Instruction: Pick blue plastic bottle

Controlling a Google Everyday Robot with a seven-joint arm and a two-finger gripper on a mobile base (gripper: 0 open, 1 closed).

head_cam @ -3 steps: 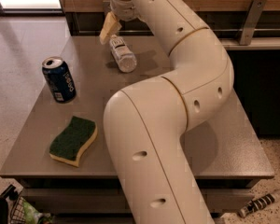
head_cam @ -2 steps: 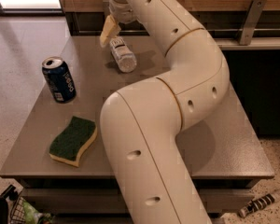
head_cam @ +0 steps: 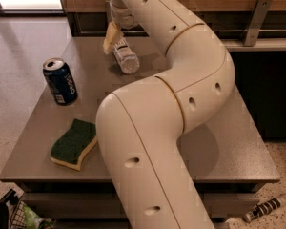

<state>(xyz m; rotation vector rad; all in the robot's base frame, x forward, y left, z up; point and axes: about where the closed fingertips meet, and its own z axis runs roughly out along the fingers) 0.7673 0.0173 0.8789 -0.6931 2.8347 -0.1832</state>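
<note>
The blue plastic bottle [head_cam: 126,57] is a small clear bottle with a white label. It lies on its side at the back of the grey table [head_cam: 229,142], its base towards me and its top end under the gripper. My gripper [head_cam: 112,37] reaches down from above at the bottle's far end, touching or very close to it. The cream arm [head_cam: 181,80] curves across the middle of the view and hides the gripper's right side.
A dark blue soda can [head_cam: 60,81] stands upright at the table's left. A green and yellow sponge [head_cam: 74,143] lies near the front left edge. A wooden wall and a dark shelf run behind the table. Clutter lies on the floor at the bottom left and right.
The arm's lower links have swung a little to the left. The gripper has come slightly lower at the bottle's far end. The bottle, can and sponge have not moved.
</note>
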